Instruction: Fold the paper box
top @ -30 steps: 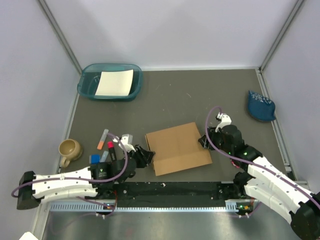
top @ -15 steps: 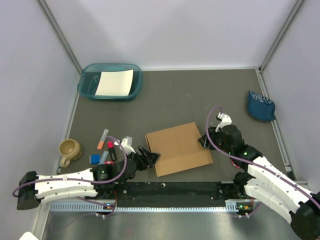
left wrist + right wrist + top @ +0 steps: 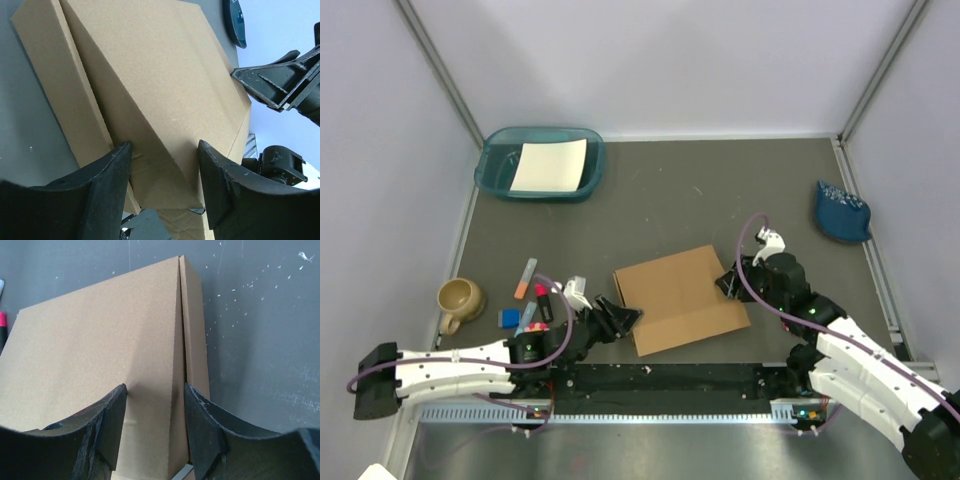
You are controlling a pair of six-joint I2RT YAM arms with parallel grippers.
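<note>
The paper box [image 3: 680,298] is flat brown cardboard lying on the grey table between my two arms. My left gripper [image 3: 623,318] is at its near-left edge. In the left wrist view that gripper [image 3: 162,152] stands open and straddles a slightly raised panel of the box [image 3: 150,75]. My right gripper [image 3: 728,284] is at the box's right edge. The right wrist view shows it [image 3: 155,390] open over the box [image 3: 100,340], its fingers either side of the seam between the top panel and a narrow side flap.
A teal tray [image 3: 495,170] holding a white sheet [image 3: 550,165] stands at the back left. A tan mug [image 3: 460,298], markers [image 3: 527,278] and a small blue block [image 3: 509,318] lie left of the box. A dark blue object [image 3: 841,212] sits far right.
My left gripper slid right onto the box's edge and its jaws spread wider. The box shifted slightly to the right, and the right gripper barely moved.
</note>
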